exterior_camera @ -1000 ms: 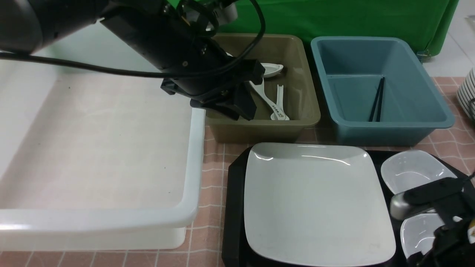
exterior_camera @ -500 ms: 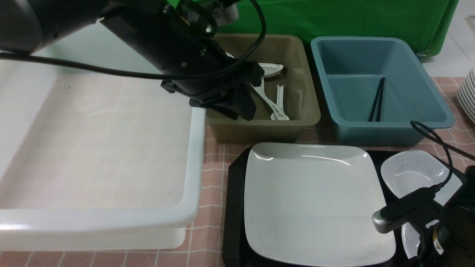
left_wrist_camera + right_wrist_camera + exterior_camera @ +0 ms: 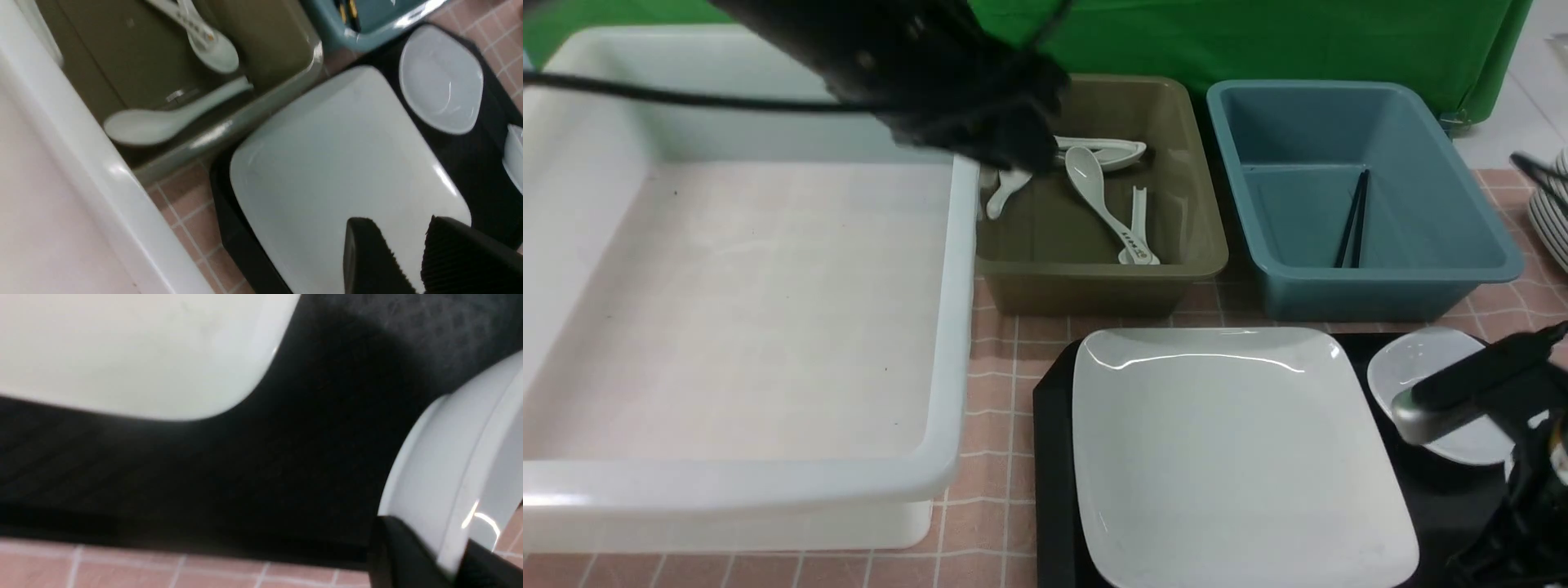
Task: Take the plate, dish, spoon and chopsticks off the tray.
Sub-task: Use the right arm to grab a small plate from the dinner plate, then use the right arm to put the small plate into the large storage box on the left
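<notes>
The large white square plate (image 3: 1233, 457) lies on the black tray (image 3: 1054, 457). My right gripper (image 3: 453, 555) is shut on the rim of a small white dish (image 3: 461, 465), held just over the tray (image 3: 286, 457); in the front view the right arm (image 3: 1470, 392) hides that grip. Another small dish (image 3: 1425, 371) sits at the tray's far right. My left gripper (image 3: 398, 220) hangs open high over the table, nothing between its fingers. The marked spoon (image 3: 1131, 237) lies in the olive bin. The black chopsticks (image 3: 1352, 220) lie in the blue bin.
A big white bin (image 3: 947, 327) fills the left side. The olive bin (image 3: 1205, 245) with several spoons and the blue bin (image 3: 1503, 261) stand behind the tray. White plates (image 3: 1553, 220) are stacked at the right edge. The left arm (image 3: 915, 73) hovers blurred over the olive bin's back corner.
My right gripper has closed on the dish's rim, and the near dish no longer shows on the tray. The left arm has risen toward the back, uncovering the spoons.
</notes>
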Available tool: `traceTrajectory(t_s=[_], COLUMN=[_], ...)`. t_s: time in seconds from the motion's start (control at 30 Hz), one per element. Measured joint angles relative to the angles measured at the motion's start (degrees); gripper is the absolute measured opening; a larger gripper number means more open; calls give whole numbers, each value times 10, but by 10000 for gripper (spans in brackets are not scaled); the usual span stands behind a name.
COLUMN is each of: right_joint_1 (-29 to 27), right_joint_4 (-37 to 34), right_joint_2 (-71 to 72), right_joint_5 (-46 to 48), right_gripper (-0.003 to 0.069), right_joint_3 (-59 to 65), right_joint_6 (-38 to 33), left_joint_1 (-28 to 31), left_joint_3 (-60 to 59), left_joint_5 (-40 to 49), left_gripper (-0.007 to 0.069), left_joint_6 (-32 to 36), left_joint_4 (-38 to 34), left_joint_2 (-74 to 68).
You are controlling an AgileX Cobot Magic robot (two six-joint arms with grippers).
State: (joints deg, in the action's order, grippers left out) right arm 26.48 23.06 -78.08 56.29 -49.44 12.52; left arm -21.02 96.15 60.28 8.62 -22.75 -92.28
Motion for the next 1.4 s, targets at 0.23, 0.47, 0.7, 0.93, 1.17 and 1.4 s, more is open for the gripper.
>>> traceTrajectory(t_s=[0.23,0.47,0.7,0.93,1.17,1.4], right_joint_1=[0,54,174,242,243,243], right_joint_4=[-111,-373,-417,-389,-298,-270], right_joint_2=[74,28,-157,-427,-562,-579], right_joint_5=[44,-59,-124,-171,-163,-148], right_gripper=[85,85,85,85,85,119], right_joint_3=[-145,-312,-480,-677,-759,-763], right_joint_6=[-85,-304,-411,-522,-526,-527], left_joint_1=[106,281,407,427,427,427], left_joint_3=[42,43,43,41,40,40], left_joint_5=[60,93,95,97,98,98], left_gripper=[197,197,197,197,197,197], left_joint_6=[30,43,31,31,31,31], left_joint_4=[11,10,-52,-69,-70,-71], left_joint_2=[54,59,59,59,59,59])
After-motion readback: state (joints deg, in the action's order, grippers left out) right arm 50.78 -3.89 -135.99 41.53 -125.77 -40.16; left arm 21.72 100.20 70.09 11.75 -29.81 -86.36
